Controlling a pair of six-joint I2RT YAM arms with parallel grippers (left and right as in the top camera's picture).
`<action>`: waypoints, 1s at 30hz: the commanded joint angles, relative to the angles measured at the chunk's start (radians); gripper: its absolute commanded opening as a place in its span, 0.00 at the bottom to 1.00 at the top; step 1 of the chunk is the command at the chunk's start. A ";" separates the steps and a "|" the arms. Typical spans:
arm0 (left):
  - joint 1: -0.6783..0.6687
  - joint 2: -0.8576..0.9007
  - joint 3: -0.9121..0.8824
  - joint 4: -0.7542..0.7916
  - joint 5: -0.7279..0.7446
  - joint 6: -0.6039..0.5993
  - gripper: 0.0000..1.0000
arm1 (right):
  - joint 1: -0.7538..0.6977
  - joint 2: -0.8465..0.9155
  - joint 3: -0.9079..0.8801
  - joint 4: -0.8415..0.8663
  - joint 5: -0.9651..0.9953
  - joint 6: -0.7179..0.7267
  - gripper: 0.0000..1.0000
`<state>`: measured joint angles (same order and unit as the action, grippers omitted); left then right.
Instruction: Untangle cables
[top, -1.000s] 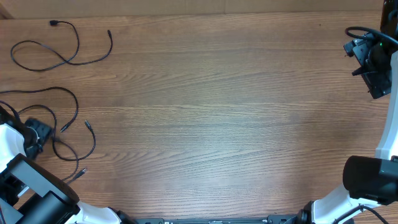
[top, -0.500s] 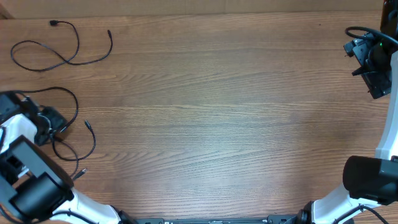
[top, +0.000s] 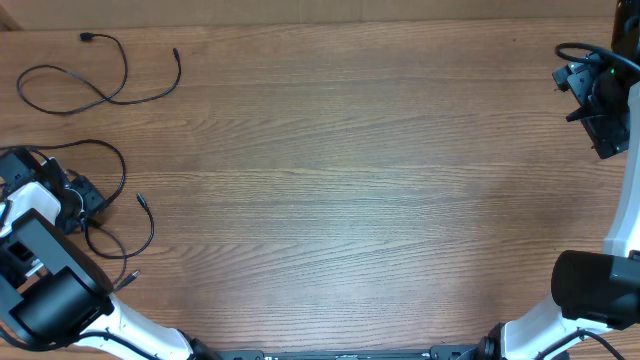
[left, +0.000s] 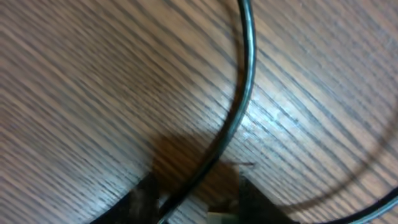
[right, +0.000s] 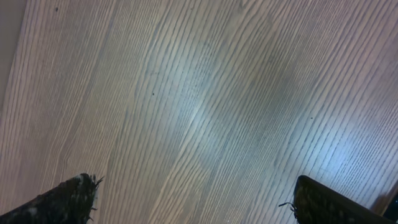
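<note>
Overhead, loose cable: one thin black loose cable (top: 100, 88) lies by itself in the far left corner of the worktop (top: 350, 180), curled in an open loop with both plug ends free.
Overhead, tangled cables: the tangled cables (top: 118, 175) lie against the left edge, about midway along it, their loops crossing one another and small plug ends pointing toward the middle.
Overhead, left claw: the left claw (top: 88, 200) is low over that tangle, right at the left edge.
Overhead, right claw: the right claw (top: 602, 125) hangs near the far right corner, well apart from every cable.
Left wrist, cable strand: a black cable strand (left: 242, 93) curves across the wood and runs down between the two fingers (left: 146, 196).
Left wrist, claw state: the fingers stand apart, one on each side of the strand, with wood showing between; not clamped.
Left wrist, second strand: a blurred second strand (left: 348, 186) arcs across the lower right.
Right wrist, claw state: the fingers (right: 68, 199) are spread wide, with only bare wood between them.
</note>
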<state>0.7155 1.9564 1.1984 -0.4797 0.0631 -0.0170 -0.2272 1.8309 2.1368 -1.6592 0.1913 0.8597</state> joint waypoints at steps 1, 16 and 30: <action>0.002 0.083 -0.012 -0.021 0.033 -0.037 0.26 | 0.002 -0.007 -0.004 0.005 0.018 -0.004 1.00; 0.006 0.090 -0.004 0.204 0.459 -0.418 0.04 | 0.002 -0.007 -0.004 0.005 0.018 -0.004 1.00; 0.011 0.090 0.187 -0.043 0.146 -0.233 0.40 | 0.002 -0.007 -0.004 0.005 0.018 -0.004 1.00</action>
<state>0.7216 2.0335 1.2995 -0.4725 0.3260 -0.3058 -0.2276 1.8309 2.1368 -1.6596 0.1913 0.8597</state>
